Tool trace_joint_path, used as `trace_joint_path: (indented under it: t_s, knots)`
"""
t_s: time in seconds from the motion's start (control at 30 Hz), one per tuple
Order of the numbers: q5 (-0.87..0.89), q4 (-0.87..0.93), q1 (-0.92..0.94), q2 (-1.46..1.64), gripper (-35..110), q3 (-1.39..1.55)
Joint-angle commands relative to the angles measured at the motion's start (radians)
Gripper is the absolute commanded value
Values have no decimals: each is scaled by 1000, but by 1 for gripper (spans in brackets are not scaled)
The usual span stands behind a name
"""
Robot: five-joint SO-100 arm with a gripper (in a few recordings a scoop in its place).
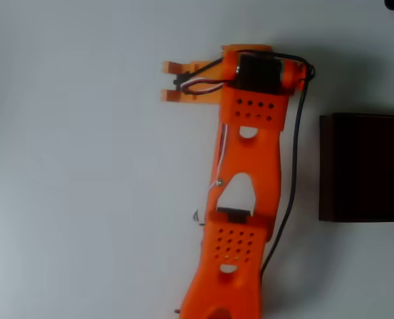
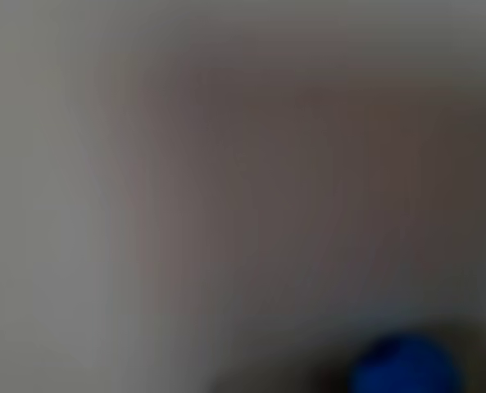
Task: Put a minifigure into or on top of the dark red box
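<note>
In the overhead view my orange gripper (image 1: 170,81) points almost straight down near the top centre. Its two fingertips (image 1: 172,67) are hidden beneath the wrist, and the two prongs at left belong to the camera mount. The dark red box (image 1: 364,167) sits at the right edge, well to the right of the gripper and beside the arm's upper link; the frame cuts it off. The wrist view is heavily blurred. A bright blue rounded blob (image 2: 402,366) shows at its bottom right, which I take for the minifigure's head. I cannot tell whether it touches the fingers.
The white table (image 1: 77,173) spreads wide to the left of the arm. My orange arm (image 1: 240,199) runs from the bottom centre up to the wrist, with a black cable (image 1: 291,186) hanging between it and the box.
</note>
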Motion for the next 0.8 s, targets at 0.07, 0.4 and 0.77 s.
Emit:
trace_joint_path:
  t_s: [0.07, 0.4, 0.77]
  knots:
    - [-26, 18, 3, 17, 20, -49]
    - [-14, -8, 11, -12, 19, -58]
    - [-2, -49, 25, -44, 17, -49]
